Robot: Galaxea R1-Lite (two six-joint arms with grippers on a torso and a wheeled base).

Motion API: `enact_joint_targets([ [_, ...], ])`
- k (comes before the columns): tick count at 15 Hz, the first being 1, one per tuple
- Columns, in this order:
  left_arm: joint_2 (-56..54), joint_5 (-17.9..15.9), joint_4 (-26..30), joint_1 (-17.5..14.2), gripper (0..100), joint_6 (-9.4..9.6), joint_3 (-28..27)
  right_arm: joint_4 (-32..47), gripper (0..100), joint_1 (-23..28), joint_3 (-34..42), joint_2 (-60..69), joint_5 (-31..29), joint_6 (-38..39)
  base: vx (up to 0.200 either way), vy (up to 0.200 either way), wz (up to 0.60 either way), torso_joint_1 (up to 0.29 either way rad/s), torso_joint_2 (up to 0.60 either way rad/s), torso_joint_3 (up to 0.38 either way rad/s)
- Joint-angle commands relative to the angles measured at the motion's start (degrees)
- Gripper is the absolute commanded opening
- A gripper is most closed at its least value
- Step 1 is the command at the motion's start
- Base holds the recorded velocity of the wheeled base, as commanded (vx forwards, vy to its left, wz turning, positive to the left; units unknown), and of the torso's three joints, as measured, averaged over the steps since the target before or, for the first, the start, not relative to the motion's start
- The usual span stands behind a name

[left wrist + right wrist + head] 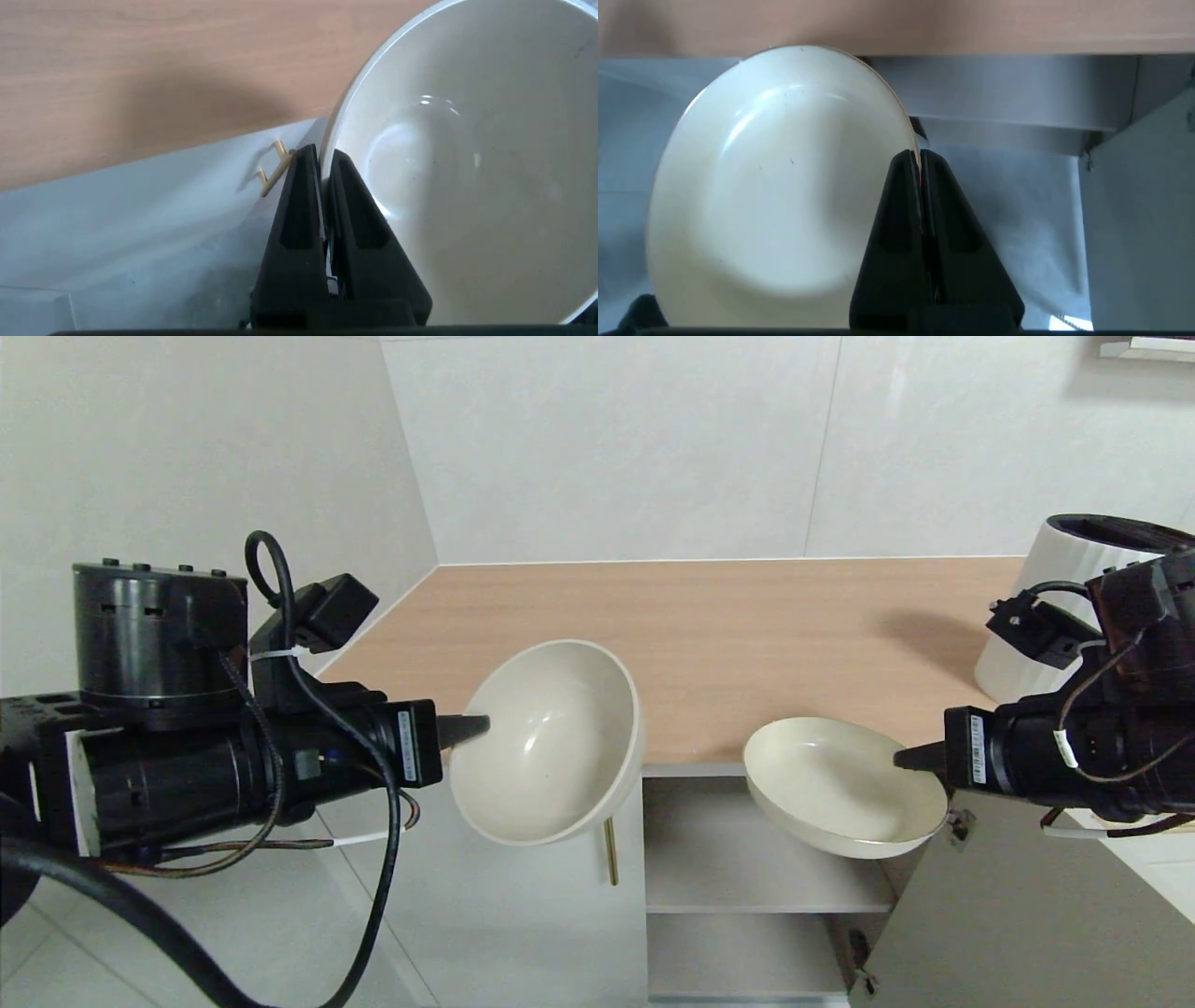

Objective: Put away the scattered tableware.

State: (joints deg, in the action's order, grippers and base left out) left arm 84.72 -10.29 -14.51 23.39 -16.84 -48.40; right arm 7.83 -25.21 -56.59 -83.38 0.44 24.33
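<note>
Gripping bowl (551, 747) by its rim with left gripper (478, 725), jaws clamped shut on it; tipped steeply, mouth facing the head camera, hanging off surface (728, 635) edge, just left of the cabinet opening. Gripping plate (836, 784) likewise with right gripper (904, 758), jaws shut on rim, nearly level, hanging right in front of open shelf (738, 859). Favouring right arm as nearer: probably down and forward for plate. Needing rightward shift for bowl. Watching open door (1008, 915) under right arm.

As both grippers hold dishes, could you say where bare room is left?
The counter is bare from the left wall to the white container; the open cabinet's shelf is bare. The bowl and plate crowd the cabinet front.
</note>
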Motion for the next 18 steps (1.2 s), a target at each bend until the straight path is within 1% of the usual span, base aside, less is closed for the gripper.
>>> enact_joint_targets([
  [1,0.97,0.01,-0.08,0.34,0,-0.04,0.06,-0.44,0,-0.01,0.69,-0.11,-0.09,0.01,-0.2,0.0,0.0,0.012,0.01,0.002],
  [3,1.14,0.09,-0.08,0.51,0,-0.04,-0.03,-0.88,0,-0.01,0.87,-0.73,-0.35,-0.07,-0.2,0.0,0.0,0.002,0.0,0.002],
  [13,3.43,0.09,-0.08,1.22,0,0.05,-0.03,-2.2,0,0.07,1.04,-3.19,-0.44,-0.07,0.0,0.0,0.0,0.0,0.0,0.0],
  [15,3.52,0.09,-0.08,1.3,0,0.05,-0.03,-2.2,0,0.07,0.95,-3.54,-0.44,-0.07,0.0,0.0,0.0,-0.093,0.22,0.122],
  [18,3.52,0.09,-0.08,1.57,0,0.05,-0.03,-2.2,0,0.07,0.95,-4.07,-0.44,-0.07,0.0,0.0,0.0,-0.18,0.42,0.227],
])
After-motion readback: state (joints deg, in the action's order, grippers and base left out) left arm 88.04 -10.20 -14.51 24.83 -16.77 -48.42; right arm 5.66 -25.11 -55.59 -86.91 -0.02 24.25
